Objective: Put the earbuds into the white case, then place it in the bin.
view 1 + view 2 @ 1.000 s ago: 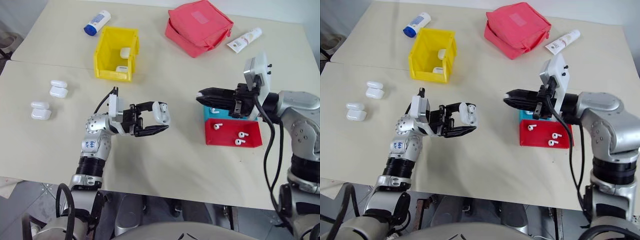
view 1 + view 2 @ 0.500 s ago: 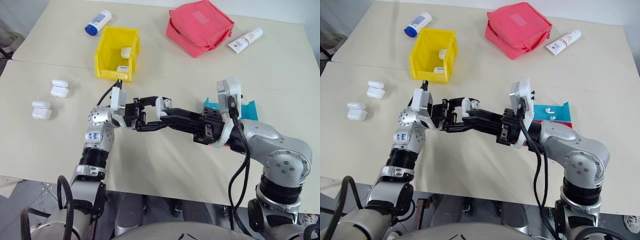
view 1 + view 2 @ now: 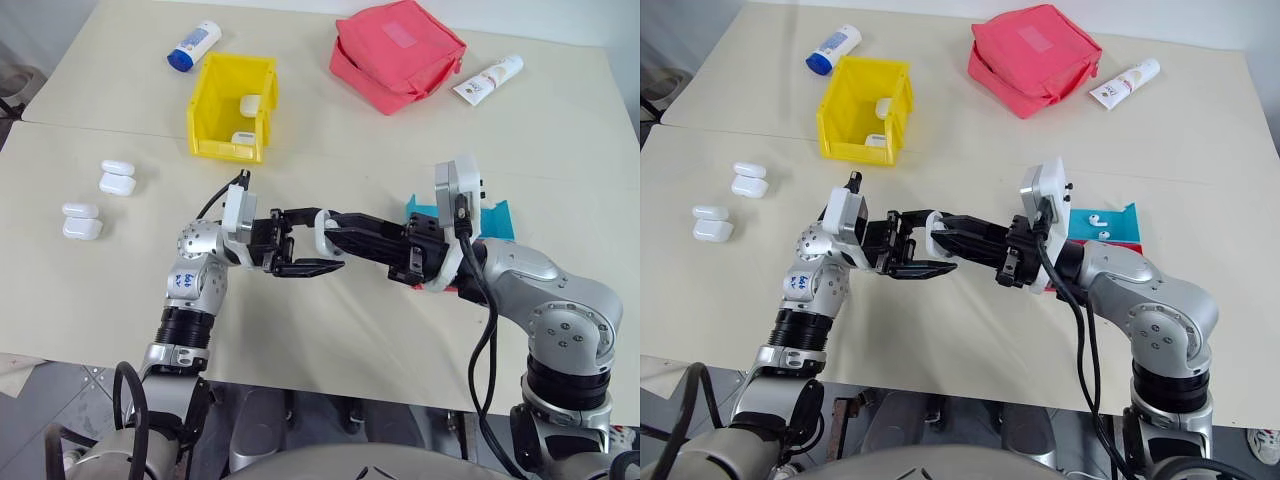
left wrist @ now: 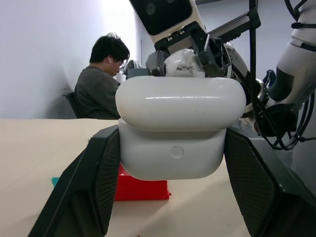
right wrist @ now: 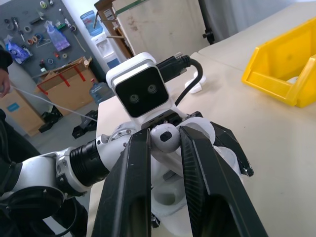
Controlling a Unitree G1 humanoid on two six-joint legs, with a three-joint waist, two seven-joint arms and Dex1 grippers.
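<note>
Left pincer [image 3: 318, 252] clamps the white case [image 4: 180, 133]; right pincer [image 5: 165, 140] pinches an earbud [image 5: 165, 139] above it.

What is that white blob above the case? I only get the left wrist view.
Observer: An earbud, pinched in the right tool just above your white case.
Operator: Where does the case go afterwards?
Observer: Into the yellow bin farther back on the table; two white pieces lie in it.
Operator: Any more earbuds around?
Observer: Another earbud lies in a blue tray behind the right arm.
</note>
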